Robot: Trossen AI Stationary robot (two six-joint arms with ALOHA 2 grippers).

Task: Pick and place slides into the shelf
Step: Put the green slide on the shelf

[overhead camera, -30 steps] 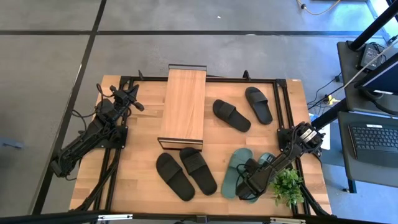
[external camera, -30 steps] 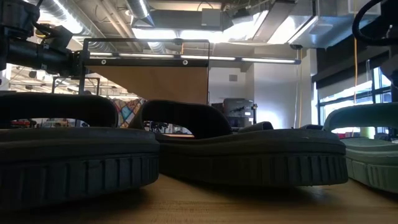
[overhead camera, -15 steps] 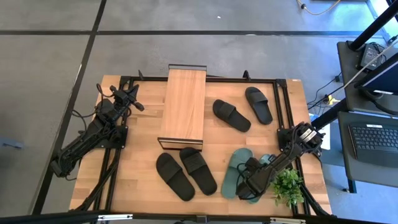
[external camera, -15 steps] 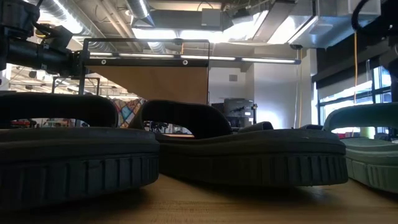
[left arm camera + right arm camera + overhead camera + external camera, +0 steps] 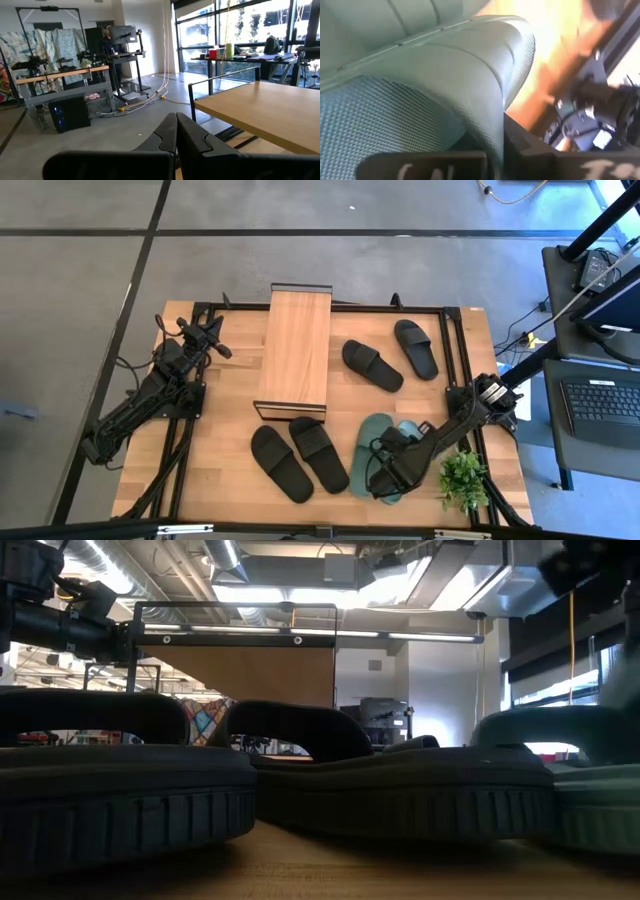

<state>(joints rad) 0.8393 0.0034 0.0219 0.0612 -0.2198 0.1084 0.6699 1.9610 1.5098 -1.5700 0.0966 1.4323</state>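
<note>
Slides: none on shelf (image 5: 295,350) yet; six left. Right gripper (image 5: 383,478) clenched on green slide (image 5: 367,456); left gripper (image 5: 213,337) closed, idle.

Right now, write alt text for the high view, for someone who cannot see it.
From above, the right gripper is shut on a green slide at the table's near right, beside a second green slide. Four black slides lie around a wooden shelf; the left gripper waits, shut, at left.
</note>
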